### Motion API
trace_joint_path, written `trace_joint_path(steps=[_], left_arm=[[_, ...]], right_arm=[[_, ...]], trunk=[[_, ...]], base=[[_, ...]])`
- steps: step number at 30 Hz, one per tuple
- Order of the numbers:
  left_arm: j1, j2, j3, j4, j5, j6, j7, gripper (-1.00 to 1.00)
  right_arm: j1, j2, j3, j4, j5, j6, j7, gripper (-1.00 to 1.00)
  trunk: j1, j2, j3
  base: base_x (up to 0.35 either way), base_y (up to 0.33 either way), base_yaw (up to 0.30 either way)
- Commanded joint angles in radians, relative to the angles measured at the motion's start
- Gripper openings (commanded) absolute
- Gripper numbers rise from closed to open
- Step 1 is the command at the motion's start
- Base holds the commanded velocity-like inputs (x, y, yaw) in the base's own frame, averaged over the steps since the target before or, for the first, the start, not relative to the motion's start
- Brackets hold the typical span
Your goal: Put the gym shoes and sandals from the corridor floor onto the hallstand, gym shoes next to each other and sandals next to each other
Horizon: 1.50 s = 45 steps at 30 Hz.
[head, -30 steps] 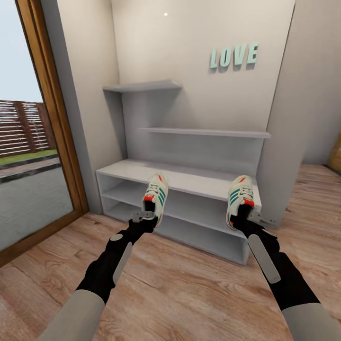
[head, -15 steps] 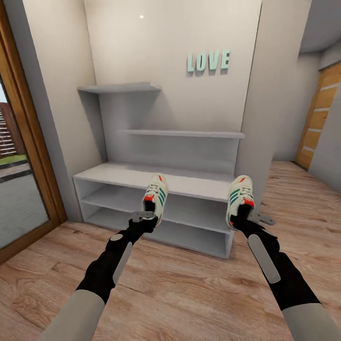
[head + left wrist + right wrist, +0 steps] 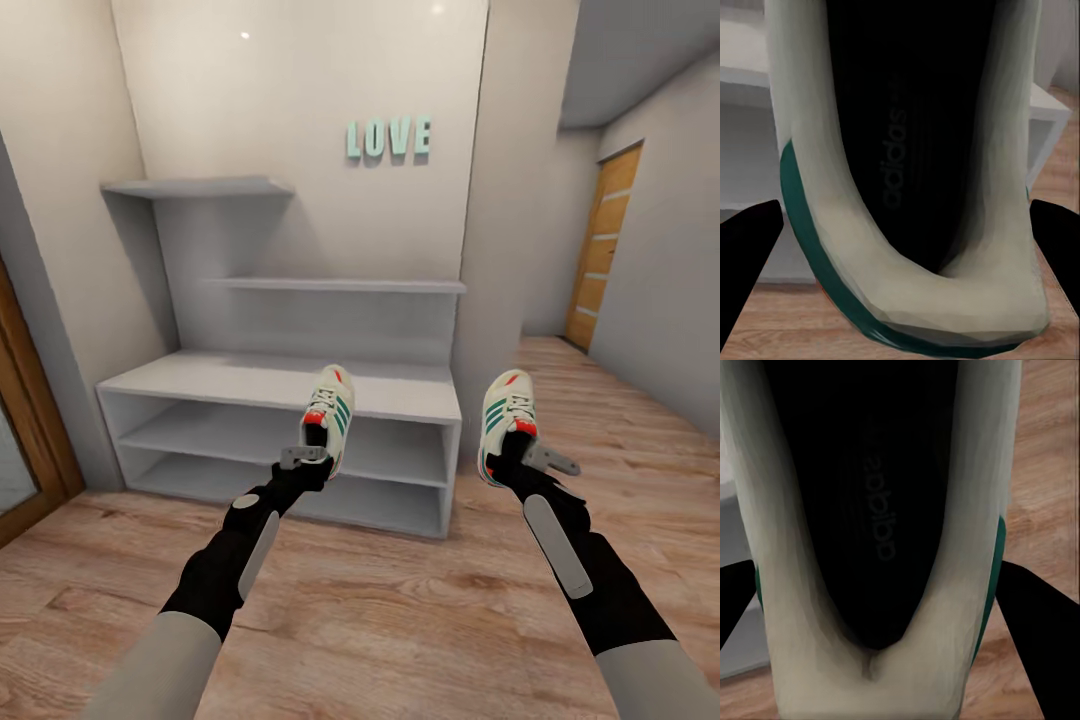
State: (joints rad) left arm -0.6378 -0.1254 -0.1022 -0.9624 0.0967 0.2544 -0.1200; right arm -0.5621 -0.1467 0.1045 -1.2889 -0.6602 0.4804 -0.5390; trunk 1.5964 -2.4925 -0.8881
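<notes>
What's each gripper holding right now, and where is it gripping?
Each holds one gym shoe at the heel end: the left gripper has the left shoe, the right gripper the right shoe.

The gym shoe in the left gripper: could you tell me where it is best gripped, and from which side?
At the heel collar, coming from behind the heel, as the left gripper holds it now. The gym shoe has an open mouth with a firm curved rim, and the heel fits between the fingers, one on each outer side; the toe stays free to lead onto the hallstand.
</notes>
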Motion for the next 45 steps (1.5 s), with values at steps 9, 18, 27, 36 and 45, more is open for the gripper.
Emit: trace_joint_path(steps=[9, 18, 27, 36, 45], left_arm=[[0.0, 0.001, -0.001, -0.002, 0.011, 0.004, -0.002, -1.0], [0.002, 0.001, -0.002, -0.001, 0.011, -0.094, -0.003, -1.0], [0.002, 0.002, 0.0, 0.003, 0.012, -0.108, -0.001, -1.0], [0.003, 0.007, 0.001, 0.055, 0.012, -0.105, 0.002, -1.0], [0.003, 0.01, 0.001, 0.12, 0.012, -0.105, 0.002, -1.0]], right_arm=[[-0.001, -0.002, 0.003, -0.001, -0.007, 0.001, -0.01, -1.0], [-0.001, -0.002, 0.002, -0.001, -0.007, 0.001, -0.01, -1.0], [-0.001, -0.011, -0.005, 0.005, -0.012, 0.001, -0.008, -1.0], [-0.001, -0.151, -0.309, 0.027, -0.007, 0.012, -0.01, -1.0], [-0.002, -0.482, -0.646, 0.266, -0.007, 0.012, -0.008, -1.0]], trunk=[[0.0, -0.001, 0.005], [0.0, -0.001, 0.007], [0.0, -0.001, 0.008], [0.0, -0.001, 0.008], [0.0, -0.001, 0.008]], base=[[0.0, 0.0, -0.269], [0.0, 0.0, -0.126], [0.0, 0.0, -0.003], [0.0, 0.0, 0.0], [0.0, 0.0, 0.0]])
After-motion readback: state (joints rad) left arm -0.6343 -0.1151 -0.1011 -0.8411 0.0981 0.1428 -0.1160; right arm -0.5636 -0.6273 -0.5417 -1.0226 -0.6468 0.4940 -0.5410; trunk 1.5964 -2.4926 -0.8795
